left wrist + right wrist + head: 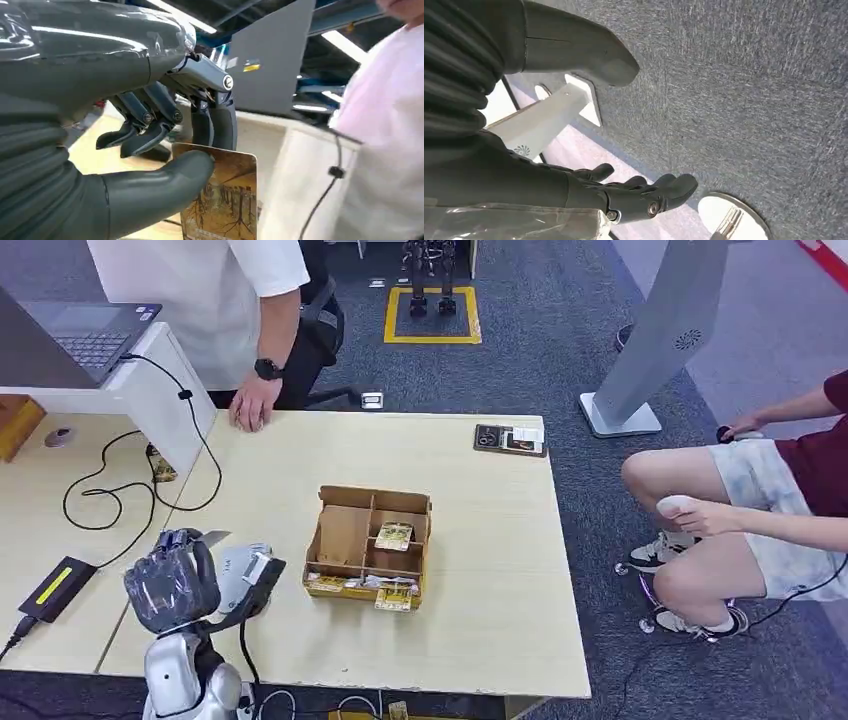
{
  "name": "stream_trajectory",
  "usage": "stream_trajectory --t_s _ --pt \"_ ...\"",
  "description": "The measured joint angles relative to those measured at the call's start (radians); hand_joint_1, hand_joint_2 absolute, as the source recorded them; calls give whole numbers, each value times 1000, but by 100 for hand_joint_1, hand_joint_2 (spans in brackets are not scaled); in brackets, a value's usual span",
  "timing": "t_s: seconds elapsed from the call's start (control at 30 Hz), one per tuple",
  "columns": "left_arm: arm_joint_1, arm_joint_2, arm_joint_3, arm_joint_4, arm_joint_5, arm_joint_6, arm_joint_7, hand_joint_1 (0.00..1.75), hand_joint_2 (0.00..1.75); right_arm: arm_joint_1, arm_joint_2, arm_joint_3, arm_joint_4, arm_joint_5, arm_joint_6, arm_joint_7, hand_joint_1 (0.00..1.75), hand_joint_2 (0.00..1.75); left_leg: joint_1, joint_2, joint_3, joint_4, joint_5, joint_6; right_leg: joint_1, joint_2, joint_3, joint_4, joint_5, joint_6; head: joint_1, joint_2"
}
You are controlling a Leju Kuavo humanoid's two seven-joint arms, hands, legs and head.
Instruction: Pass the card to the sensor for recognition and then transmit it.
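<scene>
My left hand (pixel 172 580) is raised over the table's near left part, left of the cardboard box (pixel 345 535). In the left wrist view its thumb (pixel 165 185) and fingers (pixel 215 120) pinch a brown card (pixel 227 200) printed with bare trees. The sensor (pixel 57 587), a whitish-grey device, lies on the table just to the right of that hand. More cards (pixel 393 536) sit in the box's compartments. My right hand (pixel 624 192) hangs over grey carpet, holding nothing, its fingers apart.
A person stands at the far left edge with a hand (pixel 250 405) resting on the table (pixel 480 570). Another person (pixel 760 510) sits to the right. A laptop (pixel 85 330) sits on a white stand, with cables (pixel 110 490) trailing from it. A dark card holder (pixel 510 439) lies far right.
</scene>
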Motion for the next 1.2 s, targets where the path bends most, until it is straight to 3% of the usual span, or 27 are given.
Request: stream_trajectory --t_s 0.07,0.2,0.4,1.2 --pt "0 46 -78 35 0 0 64 175 175 0 -1 0 2 0 0 -2 0 175 0 0 0 0 0 0 0 0 0 0 0 0 1 0" --pt "-10 108 -199 120 0 0 139 175 175 0 -2 -2 2 0 5 -3 0 175 0 0 0 0 0 0 0 0 0 0 0 0 0 0" --pt "-31 136 -293 233 0 -29 152 175 175 1 -2 -4 1 0 19 -1 0 175 0 0 0 0 0 0 0 0 0 0 0 0 1 0" --pt "-42 140 -326 282 0 -82 138 175 175 1 -2 -9 -10 0 31 -1 0 175 0 0 0 0 0 0 0 0 1 0 0 0 0 0"
